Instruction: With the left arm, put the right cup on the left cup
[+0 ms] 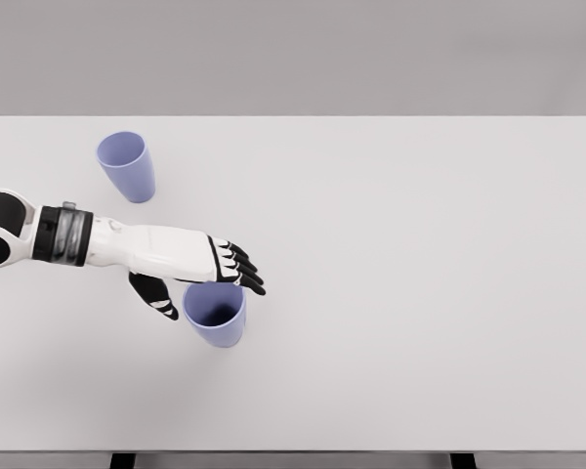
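Observation:
Two lavender cups stand upright on the white table point(420, 293). The left cup point(127, 166) is at the back left. The right cup point(215, 313) stands nearer the front, left of the middle. My left hand point(207, 291) reaches in from the left edge and hovers just over that cup's far-left rim. Its black-tipped fingers point(242, 269) are stretched out above the rim and the thumb point(156, 295) hangs down on the cup's left side. The hand is open and I cannot tell whether it touches the cup. No right arm shows.
The table's front edge point(293, 451) runs along the bottom of the view, with two dark legs below it. A grey wall lies behind the far edge.

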Robot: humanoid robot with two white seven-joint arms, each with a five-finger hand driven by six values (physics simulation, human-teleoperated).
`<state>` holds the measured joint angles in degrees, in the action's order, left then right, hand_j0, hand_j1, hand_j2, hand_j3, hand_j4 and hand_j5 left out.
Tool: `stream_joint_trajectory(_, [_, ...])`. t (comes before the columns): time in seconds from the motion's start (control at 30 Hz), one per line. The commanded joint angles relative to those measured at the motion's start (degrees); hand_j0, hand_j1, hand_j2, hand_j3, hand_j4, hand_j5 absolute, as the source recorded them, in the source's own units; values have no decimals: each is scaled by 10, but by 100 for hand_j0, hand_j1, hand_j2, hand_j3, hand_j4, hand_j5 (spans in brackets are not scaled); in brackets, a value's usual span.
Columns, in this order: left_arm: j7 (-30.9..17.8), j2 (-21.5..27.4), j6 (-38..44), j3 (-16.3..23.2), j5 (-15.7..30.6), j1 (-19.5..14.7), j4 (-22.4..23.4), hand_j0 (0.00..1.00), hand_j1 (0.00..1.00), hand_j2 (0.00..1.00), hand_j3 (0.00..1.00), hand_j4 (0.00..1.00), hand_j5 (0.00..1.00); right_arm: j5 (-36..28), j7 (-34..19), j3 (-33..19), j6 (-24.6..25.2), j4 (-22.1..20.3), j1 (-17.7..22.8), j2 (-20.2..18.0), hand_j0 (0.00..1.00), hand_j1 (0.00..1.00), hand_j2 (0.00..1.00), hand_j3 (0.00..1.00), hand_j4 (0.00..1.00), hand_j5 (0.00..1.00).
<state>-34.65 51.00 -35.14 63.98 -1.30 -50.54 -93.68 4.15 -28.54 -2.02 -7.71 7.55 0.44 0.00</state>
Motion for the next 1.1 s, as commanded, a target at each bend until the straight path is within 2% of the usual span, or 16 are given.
stream_joint_trajectory(0.0, [0,0,1,0,3,1,0,100,100,100,100,100,100,1,0,0,0,0,0,0,100,100,100,100,100,100])
stream_joint_trajectory(0.43, [2,0,1,-3,-4,4,10,100,100,100,100,100,100,1,0,0,0,0,0,0,100,100,100,100,100,100])
stream_joint_trajectory(0.6, [18,2,1,-10,-4,5,10,100,100,100,100,100,100,1,0,0,0,0,0,0,100,100,100,100,100,100])
stream_joint_trajectory(1.07, [18,7,1,-15,-1,18,-7,100,100,100,100,100,100,1,0,0,0,0,0,0,100,100,100,100,100,100])
